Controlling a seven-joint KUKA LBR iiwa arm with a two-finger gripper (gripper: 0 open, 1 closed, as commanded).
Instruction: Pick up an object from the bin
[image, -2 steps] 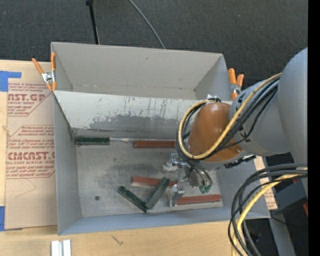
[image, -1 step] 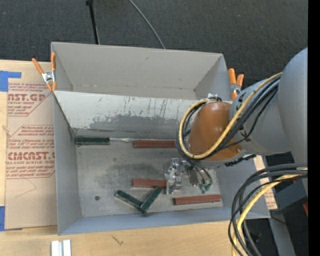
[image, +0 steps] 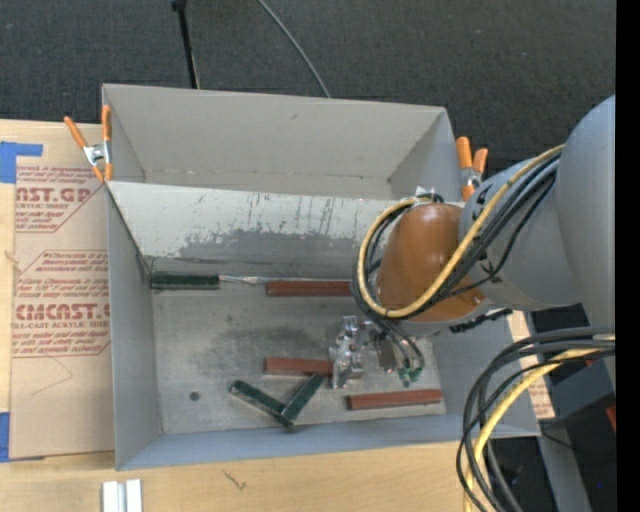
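Grey metal bin (image: 130, 330). Gripper (image: 347, 365) is low near the floor, open or closed can't tell. Red-brown bar (image: 292, 366) lies just left of it, its end at the tip. Second bar (image: 393, 400) lower right, third (image: 308, 288) above. Dark green crossed sticks (image: 268, 400) lower left. Green-handled tool (image: 185, 283) far upper left.

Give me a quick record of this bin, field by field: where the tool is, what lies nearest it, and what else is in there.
tool: low over the floor of the grey metal bin, right of centre
nearest thing: reddish-brown bar, lying flat, its right end at the tool
also close: dark green V-shaped piece toward the front left; second brown bar toward the front right
farther off: third brown bar near the back wall; dark green handle with thin metal shaft at the back left
held: cannot tell
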